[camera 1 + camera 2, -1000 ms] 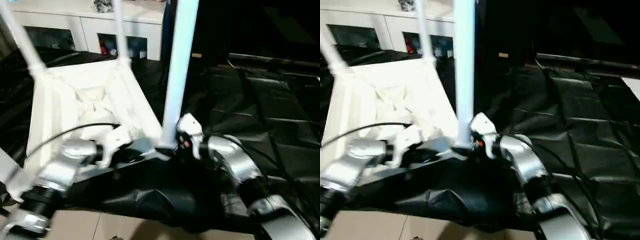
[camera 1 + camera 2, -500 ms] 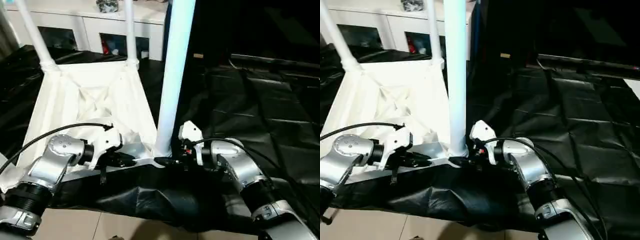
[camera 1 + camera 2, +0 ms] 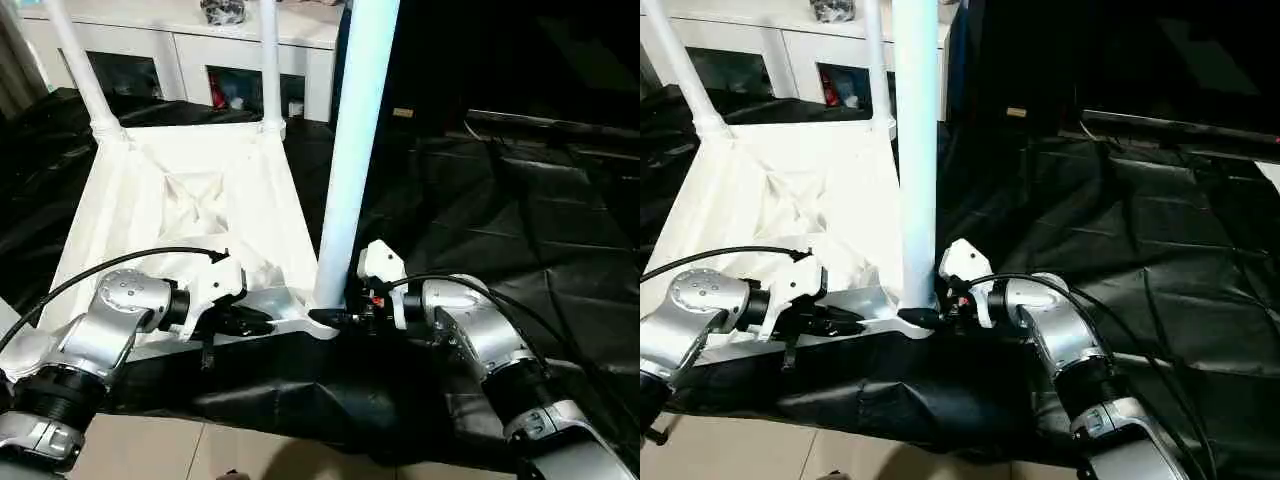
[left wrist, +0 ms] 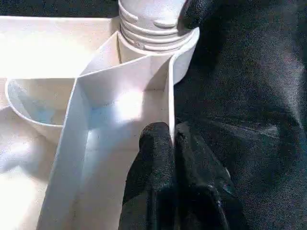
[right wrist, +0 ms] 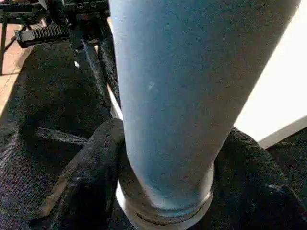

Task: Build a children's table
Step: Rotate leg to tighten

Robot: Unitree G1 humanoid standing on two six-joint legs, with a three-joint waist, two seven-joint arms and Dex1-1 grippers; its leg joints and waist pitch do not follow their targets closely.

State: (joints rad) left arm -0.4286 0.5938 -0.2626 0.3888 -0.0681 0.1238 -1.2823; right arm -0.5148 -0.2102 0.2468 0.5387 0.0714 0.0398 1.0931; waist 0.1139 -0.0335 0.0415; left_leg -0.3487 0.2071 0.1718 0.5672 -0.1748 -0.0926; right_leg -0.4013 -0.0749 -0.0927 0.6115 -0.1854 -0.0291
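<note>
Black plastic sheeting (image 3: 520,220) covers the floor, with a white glass-door cabinet (image 3: 190,60) along the far wall. On the sheeting lies the white plastic children's table (image 3: 190,210), upside down, its ribbed rectangular underside facing up. Two slim white tube legs (image 3: 82,70) stand in the far corner sockets, and a thick white tapered leg (image 3: 352,150) rises upright from the near right corner socket. The right gripper (image 3: 940,317) sits at the foot of that leg, its two black fingers (image 5: 91,177) spread to either side of the tube and closing around its base just above the socket. The left gripper (image 3: 250,322) is pinched nearly closed on the thin near-edge wall of the table top, beside the same corner; its fingertips (image 4: 156,143) clamp the rim between them. Both silver forearms reach in from the near side.
</note>
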